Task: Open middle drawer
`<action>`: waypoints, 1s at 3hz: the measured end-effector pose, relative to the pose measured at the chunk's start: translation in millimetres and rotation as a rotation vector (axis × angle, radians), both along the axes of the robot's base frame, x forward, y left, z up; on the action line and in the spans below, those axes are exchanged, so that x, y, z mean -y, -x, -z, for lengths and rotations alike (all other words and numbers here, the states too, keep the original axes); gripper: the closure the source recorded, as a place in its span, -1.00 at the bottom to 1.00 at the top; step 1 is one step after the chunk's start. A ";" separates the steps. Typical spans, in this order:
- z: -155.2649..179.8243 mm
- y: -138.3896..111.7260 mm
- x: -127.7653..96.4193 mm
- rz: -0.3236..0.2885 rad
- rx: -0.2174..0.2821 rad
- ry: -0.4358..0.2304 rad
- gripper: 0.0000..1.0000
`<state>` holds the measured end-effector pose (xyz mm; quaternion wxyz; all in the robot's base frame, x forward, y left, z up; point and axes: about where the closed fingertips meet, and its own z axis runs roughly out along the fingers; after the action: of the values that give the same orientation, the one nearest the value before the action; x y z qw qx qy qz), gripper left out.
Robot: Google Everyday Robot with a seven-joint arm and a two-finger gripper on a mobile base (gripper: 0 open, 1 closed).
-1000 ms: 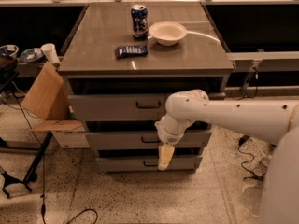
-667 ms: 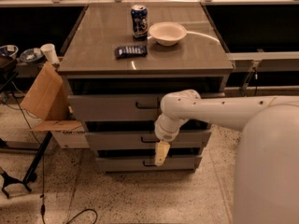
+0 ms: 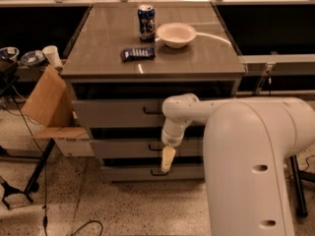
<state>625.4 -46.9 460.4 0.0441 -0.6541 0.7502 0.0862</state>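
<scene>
The middle drawer (image 3: 123, 149) is the shallow grey front between a taller top drawer (image 3: 113, 113) and a lower, narrower one (image 3: 128, 172). Its small dark loop handle (image 3: 154, 147) shows just left of my wrist, partly hidden by it. My gripper (image 3: 167, 159) hangs pointing down from the white arm (image 3: 197, 109). Its cream tip lies in front of the gap between the middle and bottom drawers, just right of and below the handle. The middle drawer shows no opened interior.
On the cabinet top (image 3: 197, 58) stand a blue can (image 3: 146, 21), a white bowl (image 3: 175, 34) and a dark packet (image 3: 138, 54). A cardboard box (image 3: 47, 102), a white cup (image 3: 52, 56) and stand legs (image 3: 29, 181) are at the left. My arm's big link (image 3: 256, 171) fills the right foreground.
The gripper has shifted slightly left and down toward the middle drawer's handle. The arm's large link has swung into the right foreground. The drawers have not moved.
</scene>
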 end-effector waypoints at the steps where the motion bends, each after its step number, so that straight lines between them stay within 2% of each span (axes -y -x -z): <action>1: 24.0 -6.2 6.6 0.067 -0.084 0.019 -1.00; 3: 23.1 -8.4 5.9 0.090 -0.103 0.020 -1.00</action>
<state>633.8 -52.8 437.3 0.0030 -0.6150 0.7808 0.1101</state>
